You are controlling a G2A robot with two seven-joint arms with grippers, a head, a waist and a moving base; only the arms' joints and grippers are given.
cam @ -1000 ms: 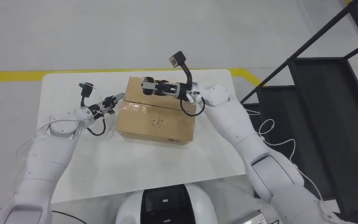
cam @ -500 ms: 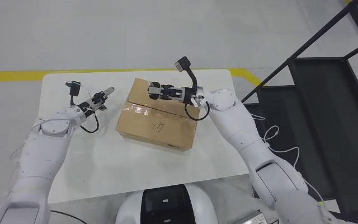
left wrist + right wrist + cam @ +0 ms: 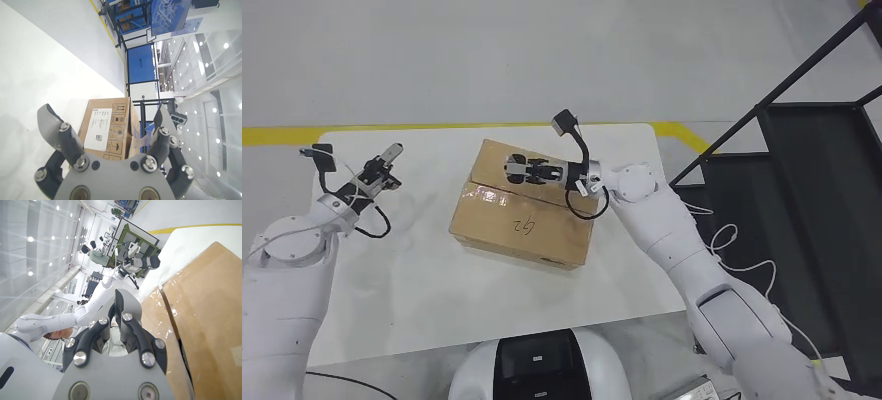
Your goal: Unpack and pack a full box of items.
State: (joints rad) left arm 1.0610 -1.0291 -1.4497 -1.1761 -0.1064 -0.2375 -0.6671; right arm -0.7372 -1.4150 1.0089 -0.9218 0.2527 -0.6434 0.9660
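box [image 3: 542, 240] top: handwritten "42" | side: white label [image 3: 97, 128], QR code [image 3: 99, 137], up-arrows pictogram [image 3: 121, 108]

Bright, even overhead light. Soft faint shadow on table [image 3: 442, 300] along near edge of box [image 3: 522, 215]. Glare patches on clear tape [image 3: 160, 313] along box top seam. Ceiling lamps [image 3: 226, 45] beyond box flare into streaks. Wrist views: strong fisheye bending away from box.

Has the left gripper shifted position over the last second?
Yes. The left gripper has pulled back from the cardboard box, moving leftward across the table and leaving bare tabletop between them.
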